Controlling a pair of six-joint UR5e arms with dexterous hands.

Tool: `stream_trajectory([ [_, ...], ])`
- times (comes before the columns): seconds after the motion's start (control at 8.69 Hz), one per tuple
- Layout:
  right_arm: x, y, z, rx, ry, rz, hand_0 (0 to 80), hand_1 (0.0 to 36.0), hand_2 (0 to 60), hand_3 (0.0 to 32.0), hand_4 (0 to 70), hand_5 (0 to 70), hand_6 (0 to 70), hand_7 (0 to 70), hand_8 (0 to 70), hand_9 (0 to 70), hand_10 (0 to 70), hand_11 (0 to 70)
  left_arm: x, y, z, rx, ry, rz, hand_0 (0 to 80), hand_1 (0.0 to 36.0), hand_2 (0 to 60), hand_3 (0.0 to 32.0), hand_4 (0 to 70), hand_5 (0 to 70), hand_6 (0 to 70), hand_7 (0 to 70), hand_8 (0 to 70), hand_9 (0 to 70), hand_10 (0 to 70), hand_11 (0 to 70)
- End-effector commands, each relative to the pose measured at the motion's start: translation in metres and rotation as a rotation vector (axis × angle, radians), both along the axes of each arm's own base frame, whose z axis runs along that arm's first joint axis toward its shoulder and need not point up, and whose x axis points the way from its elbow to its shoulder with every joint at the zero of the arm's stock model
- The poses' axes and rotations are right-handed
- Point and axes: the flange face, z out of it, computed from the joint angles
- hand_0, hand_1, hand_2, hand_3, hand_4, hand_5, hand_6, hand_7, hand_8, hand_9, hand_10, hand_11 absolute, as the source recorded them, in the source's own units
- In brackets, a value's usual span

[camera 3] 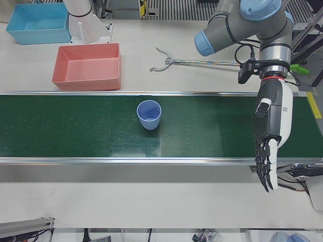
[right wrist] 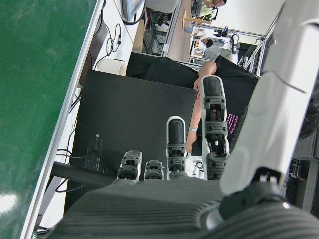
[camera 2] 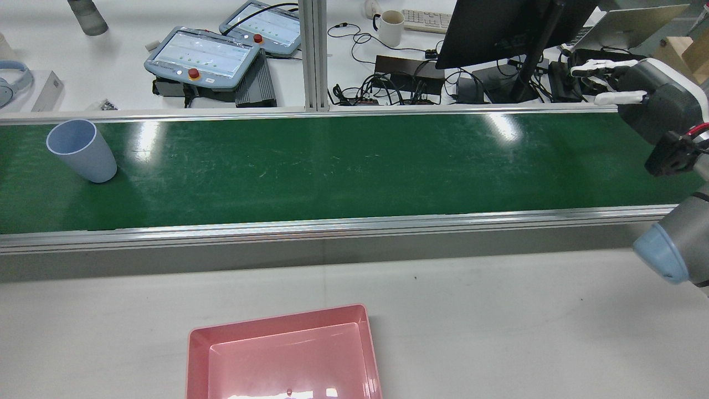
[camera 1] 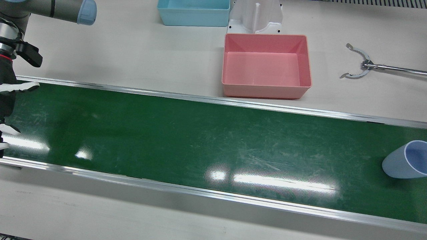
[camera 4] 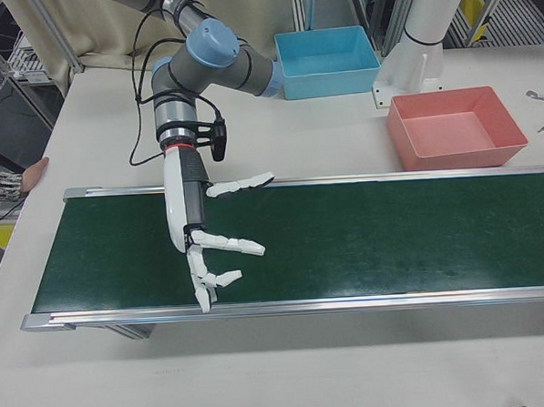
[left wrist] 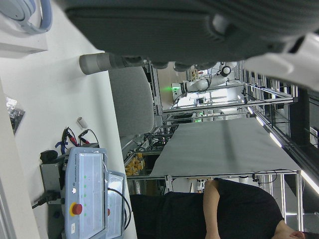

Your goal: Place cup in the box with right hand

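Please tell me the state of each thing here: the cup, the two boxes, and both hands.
cup: upright on the green belt, empty, not held
pink box: empty, on the table beside the belt
blue box: empty
right hand: open, over the belt, holding nothing
left hand: open, fingers pointing nearly horizontally

Belt (camera 2: pixel 343 166) bare between right hand (camera 4: pixel 206 248) and cup (camera 2: pixel 83 151); pink box (camera 1: pixel 267 65) interior unobstructed.

Pale blue cup (camera 3: pixel 149 114) upright on green belt; pink box (camera 3: pixel 88 66) empty
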Motion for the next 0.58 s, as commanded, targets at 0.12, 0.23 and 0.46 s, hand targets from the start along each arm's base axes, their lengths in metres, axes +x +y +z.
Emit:
stream_trajectory([
  [0.12, 0.0000, 0.0000, -0.0015, 0.004, -0.002, 0.000, 55.7, 9.0, 0.0, 0.0, 43.6, 4.3, 11.4, 49.6, 1.2, 9.4, 7.4, 12.1, 0.0000, 0.0000, 0.0000, 0.000, 0.000, 0.000, 0.0, 0.0, 0.0, 0.0, 0.0, 0.0, 0.0, 0.0, 0.0, 0.0, 0.0, 0.0],
  [0.23, 0.0000, 0.0000, -0.0016, 0.004, -0.002, 0.000, 55.6, 9.0, 0.0, 0.0, 43.6, 4.3, 11.4, 49.9, 1.2, 9.6, 7.3, 11.9, 0.0000, 0.0000, 0.0000, 0.000, 0.000, 0.000, 0.0, 0.0, 0.0, 0.0, 0.0, 0.0, 0.0, 0.0, 0.0, 0.0, 0.0, 0.0],
  [0.46, 0.0002, 0.0005, -0.0035, 0.007, -0.003, 0.000, 55.6, 9.0, 0.0, 0.0, 43.6, 4.4, 11.4, 49.7, 1.2, 9.5, 7.4, 12.1, 0.0000, 0.0000, 0.0000, 0.000, 0.001, 0.000, 0.0, 0.0, 0.0, 0.0, 0.0, 0.0, 0.0, 0.0, 0.0, 0.0, 0.0, 0.0],
])
